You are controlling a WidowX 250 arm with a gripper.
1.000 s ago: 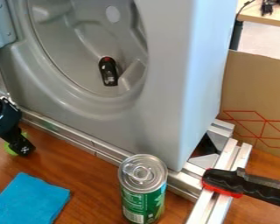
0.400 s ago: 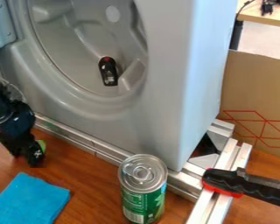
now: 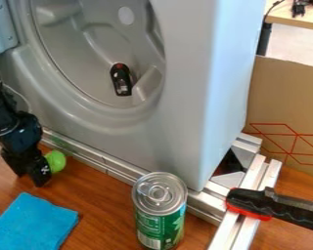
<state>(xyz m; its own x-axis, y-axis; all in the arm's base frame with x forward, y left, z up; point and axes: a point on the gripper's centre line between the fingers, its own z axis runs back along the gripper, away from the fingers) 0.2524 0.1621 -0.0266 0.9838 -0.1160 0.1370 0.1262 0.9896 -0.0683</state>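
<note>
Gripper low before left side of grey cabinet, open or shut can't tell; green ball by cabinet's foot, beside gripper, perhaps steadied there; can upright near cabinet's corner, stable on its base.

Grn can nr metal rails, blk/red tool atop them, cardboard at R edge

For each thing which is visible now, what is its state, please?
Gripper: low over the table, fingertips pointing down, next to the green ball.
Green ball: partly hidden; whether held, I cannot tell.
Can: upright, lid looks closed.
Blue cloth: lying flat, looks folded.
Grey housing: upright, round hollow uncovered.
Small black object: inside that hollow.
Black-and-red tool: over the metal rails.
</note>
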